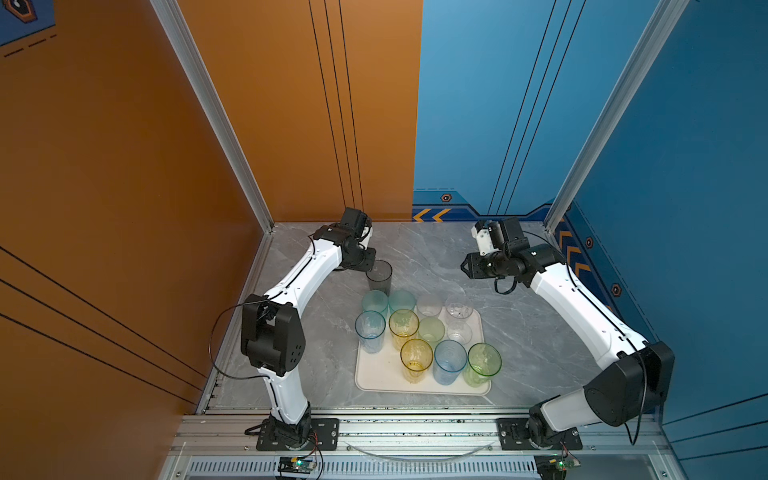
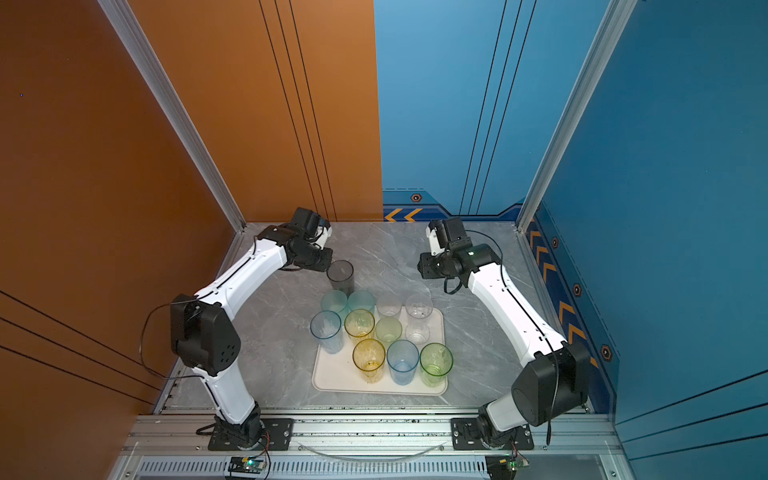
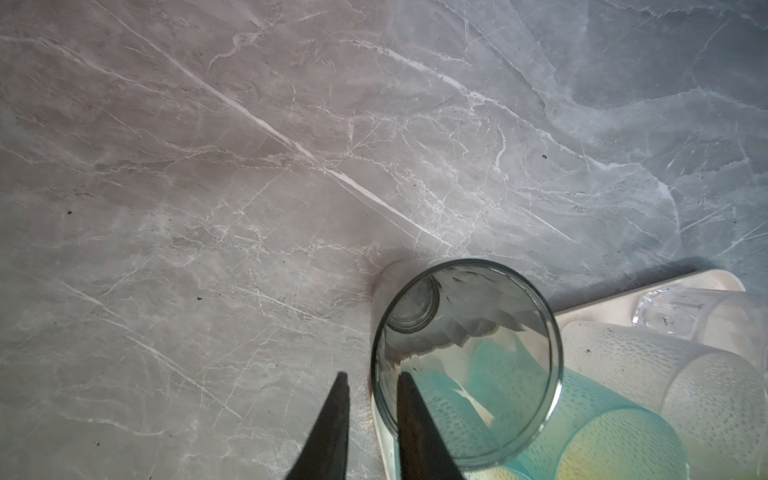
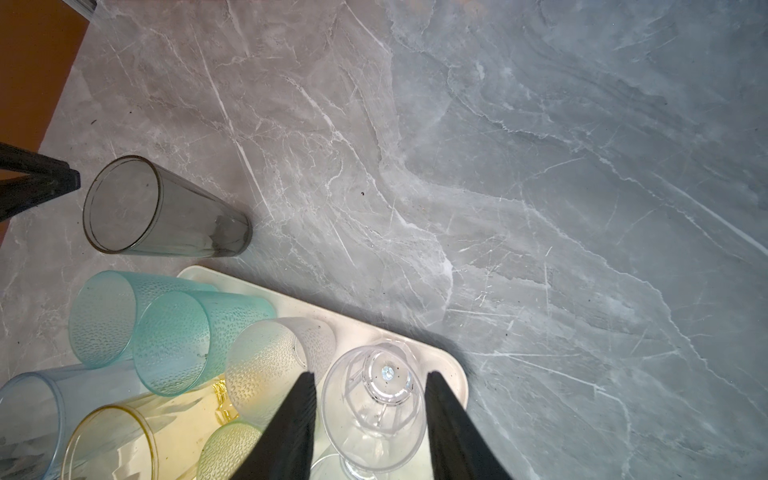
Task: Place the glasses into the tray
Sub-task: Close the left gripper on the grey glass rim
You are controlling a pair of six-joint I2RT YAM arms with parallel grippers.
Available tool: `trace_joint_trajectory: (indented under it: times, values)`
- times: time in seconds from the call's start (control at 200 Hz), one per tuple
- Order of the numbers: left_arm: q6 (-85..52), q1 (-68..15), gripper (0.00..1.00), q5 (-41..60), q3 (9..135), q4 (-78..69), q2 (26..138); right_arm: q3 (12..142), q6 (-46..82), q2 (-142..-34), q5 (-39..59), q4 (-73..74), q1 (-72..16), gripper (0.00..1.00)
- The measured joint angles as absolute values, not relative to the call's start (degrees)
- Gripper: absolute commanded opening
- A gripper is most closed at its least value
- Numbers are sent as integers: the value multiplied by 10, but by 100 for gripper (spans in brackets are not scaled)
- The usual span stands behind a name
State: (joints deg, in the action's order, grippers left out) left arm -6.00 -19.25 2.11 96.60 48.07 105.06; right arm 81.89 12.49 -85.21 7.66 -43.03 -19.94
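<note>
Our left gripper (image 3: 372,375), the nearer, holds its jaws slightly apart at the rim of the upright tall smoke-grey tumbler (image 1: 379,277), just beyond the far corner of the cream-white rectangular tray (image 1: 375,374); we cannot tell if it's pinched.

Grey marble table (image 1: 519,332), cream tray (image 1: 374,374) and smoke-grey tumbler (image 1: 379,278) directly on it.

- A grey marble table (image 1: 436,257) lies under the left gripper (image 1: 366,266) and the right gripper (image 1: 469,267).
- An orange wall (image 1: 124,166) stands beside the left gripper.
- A blue wall (image 1: 685,166) stands beside the right gripper.
- Yellow arrows (image 1: 432,215) sit low on the back wall, between both grippers.
</note>
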Motion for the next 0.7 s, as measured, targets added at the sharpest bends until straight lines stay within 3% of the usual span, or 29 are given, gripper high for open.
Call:
trace_joint_trajectory:
  times: [0.701]
  values:
    - [-43,-203,21,-11,992,511,1088,799,125,-850,91,-417,-189,43]
